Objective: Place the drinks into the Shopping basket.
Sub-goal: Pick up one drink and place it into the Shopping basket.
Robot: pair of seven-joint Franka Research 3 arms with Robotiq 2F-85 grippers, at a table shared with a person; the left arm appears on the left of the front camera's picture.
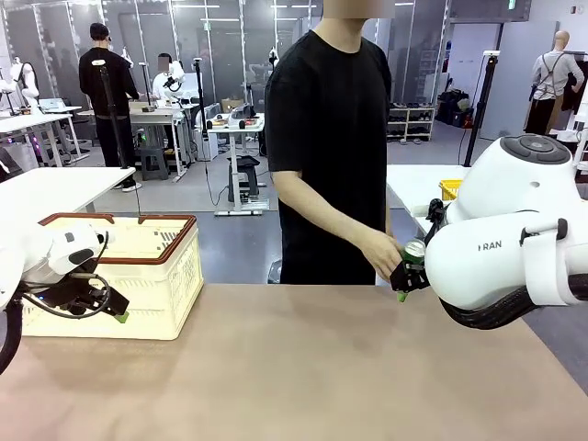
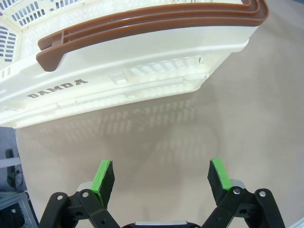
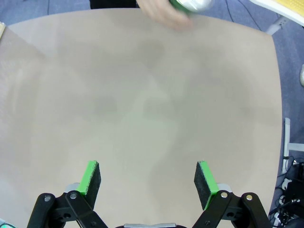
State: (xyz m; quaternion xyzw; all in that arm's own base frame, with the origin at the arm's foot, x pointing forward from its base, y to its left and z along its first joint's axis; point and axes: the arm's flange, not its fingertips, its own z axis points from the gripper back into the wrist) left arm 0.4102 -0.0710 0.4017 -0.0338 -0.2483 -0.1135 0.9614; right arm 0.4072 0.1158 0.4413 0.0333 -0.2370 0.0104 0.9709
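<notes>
Nearest the robot, the left gripper (image 2: 161, 178) hangs with its jaws spread wide and nothing between the green pads, well above the bare table (image 2: 228, 123) and close to the front wall of the basket (image 2: 142, 52). The right gripper (image 3: 147, 183) is just as wide open and empty, pointing down at the tabletop on the other side.

Farther back, the cream basket sits at the table's left end, its brown handles folded down along the rim. The part of its inside that shows holds no drink; its floor is hidden behind the lattice wall, so I cannot tell whether anything lies there.

At the far edge, the person's hand (image 1: 381, 250) holds a green can (image 1: 413, 250) with a silver top just beyond the right gripper and apart from its pads.

As I judge it, the work is at its start: no can is in a gripper, and this one has yet to be taken and carried across to the basket.
</notes>
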